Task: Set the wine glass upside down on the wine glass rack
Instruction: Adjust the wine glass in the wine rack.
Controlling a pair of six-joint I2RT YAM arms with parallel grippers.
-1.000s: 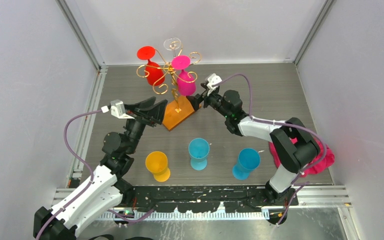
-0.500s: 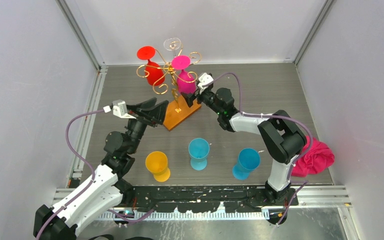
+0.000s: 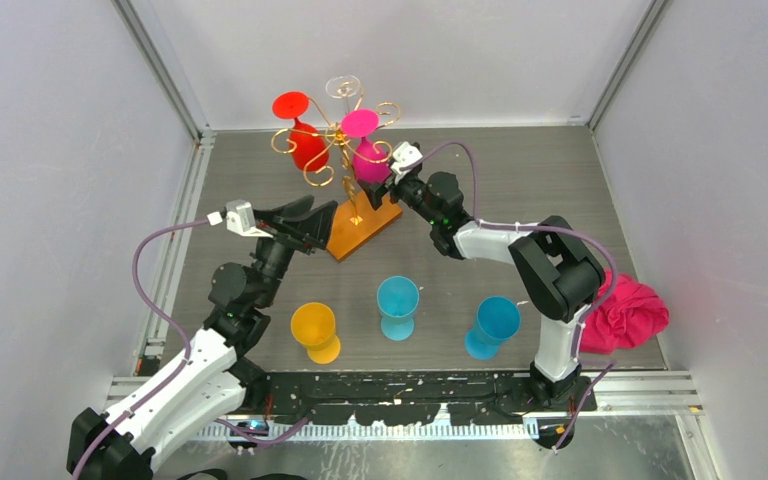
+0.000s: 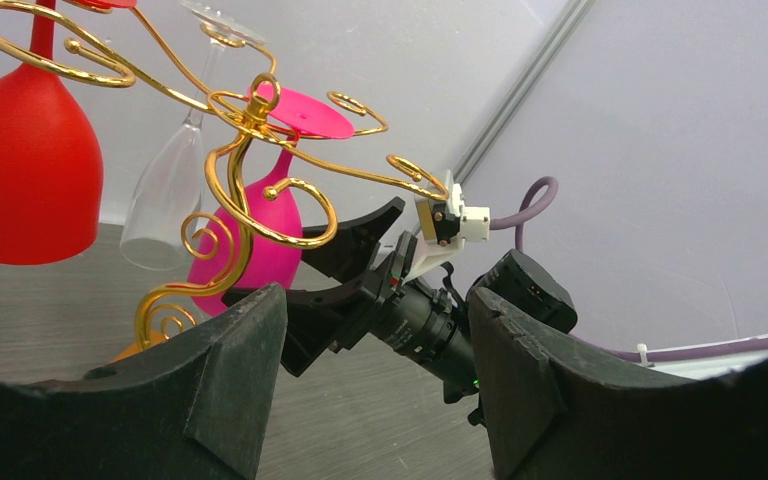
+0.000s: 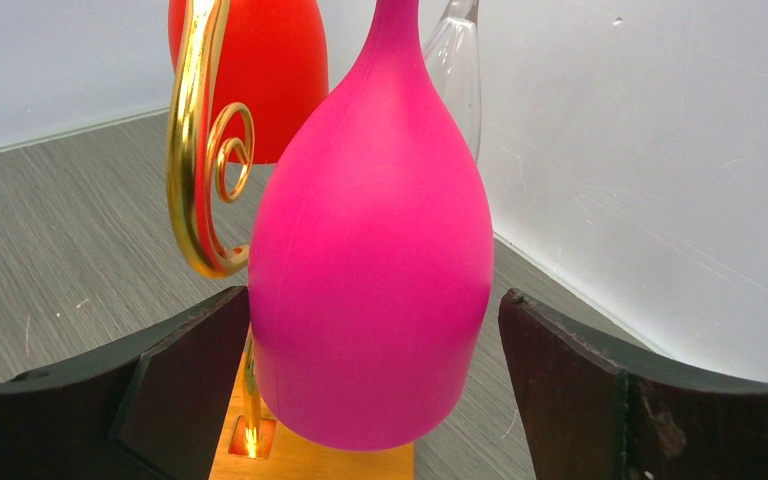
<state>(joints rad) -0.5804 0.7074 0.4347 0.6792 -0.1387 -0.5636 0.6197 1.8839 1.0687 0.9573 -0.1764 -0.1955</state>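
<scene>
The wine glass rack point(image 3: 344, 138), gold wire on an orange-brown base point(image 3: 365, 224), stands at the back centre. A red glass point(image 3: 306, 143), a pink glass point(image 3: 369, 157) and a clear glass point(image 3: 343, 88) hang on it upside down. My right gripper point(image 3: 379, 190) is open, with the pink glass's bowl point(image 5: 370, 250) between its fingers point(image 5: 185, 375); there is a gap on the right side. My left gripper point(image 3: 322, 222) is open and empty beside the base's left end, facing the rack point(image 4: 250, 150) and the right gripper.
Three glasses stand upright near the front: orange point(image 3: 315, 331), teal point(image 3: 397, 303) and blue point(image 3: 492, 325). A pink cloth point(image 3: 628, 315) lies at the right by the right arm's elbow. Grey walls and metal rails enclose the table.
My right gripper has moved left and back toward the rack and now straddles the pink glass's bowl. The left arm has hardly moved.
</scene>
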